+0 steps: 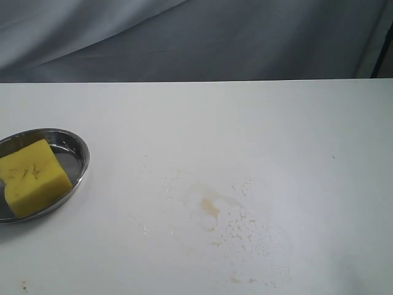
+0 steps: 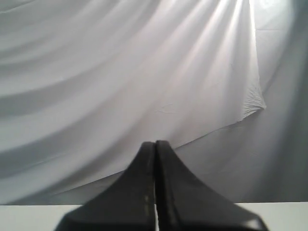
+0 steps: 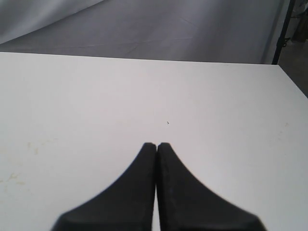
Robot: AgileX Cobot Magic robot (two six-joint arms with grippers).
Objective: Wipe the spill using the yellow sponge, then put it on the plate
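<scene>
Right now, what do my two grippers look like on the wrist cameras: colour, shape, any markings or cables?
Left gripper and right gripper look alike: matte black, wide at the base, curving in to narrow blunt tips. The left shows faint pale flecks near its inner edge. No cables or labels show.

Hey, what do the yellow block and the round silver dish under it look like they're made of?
The yellow rectangular sponge looks like soft matte foam: dull faces, slightly rounded edges, dark specks on top. The round shiny plate looks like polished metal, probably stainless steel: grey mirror-like reflections and a bright raised rim.
</scene>
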